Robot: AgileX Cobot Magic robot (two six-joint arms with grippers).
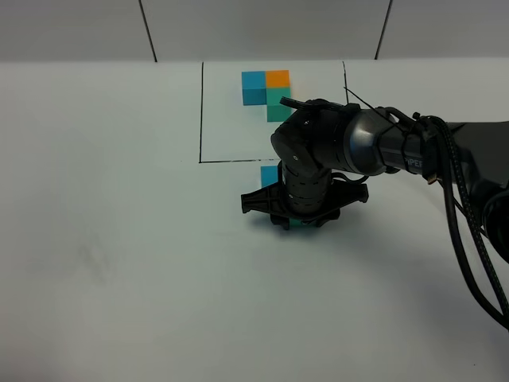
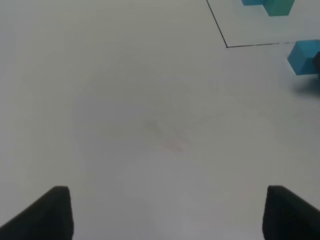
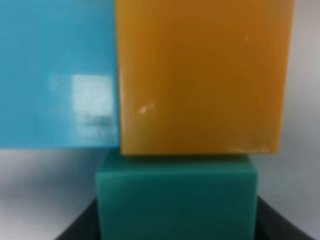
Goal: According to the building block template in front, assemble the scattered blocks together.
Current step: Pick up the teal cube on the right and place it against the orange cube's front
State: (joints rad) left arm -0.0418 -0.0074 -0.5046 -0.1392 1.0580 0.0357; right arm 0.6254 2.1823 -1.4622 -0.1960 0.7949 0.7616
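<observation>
Right arm (image 1: 374, 147): reaches across the white table (image 1: 103, 239) from the right and hangs over the work spot just in front of the building block template (image 1: 272, 111), hiding most of the loose cubes in the high view.

Building block template: black-lined rectangle at the far middle of the table, with a blue, an orange and a teal cube set in an L at its far side.

Right gripper (image 1: 301, 221): low over the table, fingers on either side of the teal-green cube (image 3: 176, 197); whether they press it or stand just clear, I cannot tell.

Left gripper (image 2: 167, 215): spread wide over bare table, holding nothing, well apart from the work.

Scattered blocks: in the right wrist view the sky-blue cube (image 3: 57, 75) and orange cube (image 3: 202, 75) sit side by side, touching, with the teal-green cube against the orange one's near face, which appears to match the template's L.

Risks: a retreat with the fingers not fully released could drag the teal-green cube away from the orange one. A tilted or sideways lift could nudge the cluster and open a seam or rotate it. A further push could slide all three toward the frame line.
</observation>
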